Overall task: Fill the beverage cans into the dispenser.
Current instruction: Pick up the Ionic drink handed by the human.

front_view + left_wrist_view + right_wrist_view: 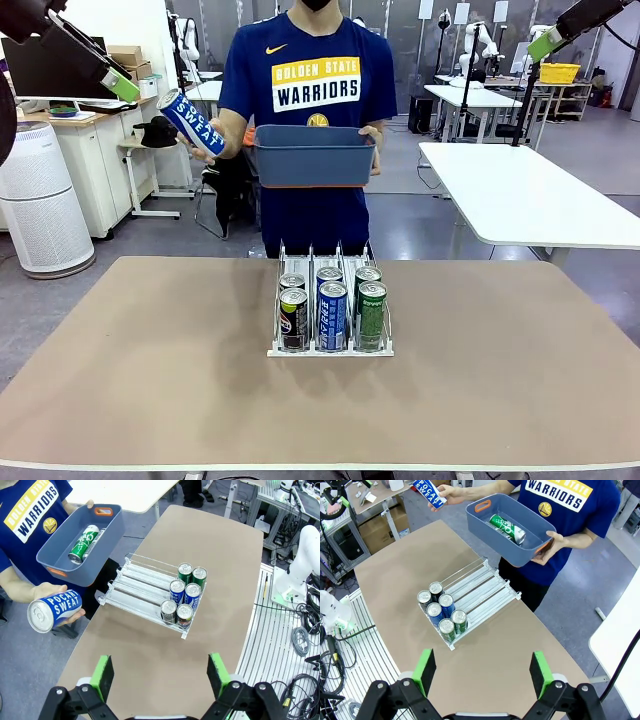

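The dispenser [330, 351] stands mid-table with its three lanes holding two black cans [293, 318], two blue cans [332, 314] and two green cans [371, 314] at the front. Across the table a person holds a blue can [190, 122] in one hand and a blue-grey bin [313, 165] in the other. A green can [84, 542] lies inside the bin [112, 530]. My left gripper [122, 87] hangs high at the upper left and my right gripper [546, 42] high at the upper right. Both grippers [161, 675] [482, 672] are open and empty, far above the dispenser [140, 580] [480, 587].
The brown table [150, 380] has wide bare areas on both sides of the dispenser. The person stands close behind the far edge. A white table [520, 195] sits farther back on the right.
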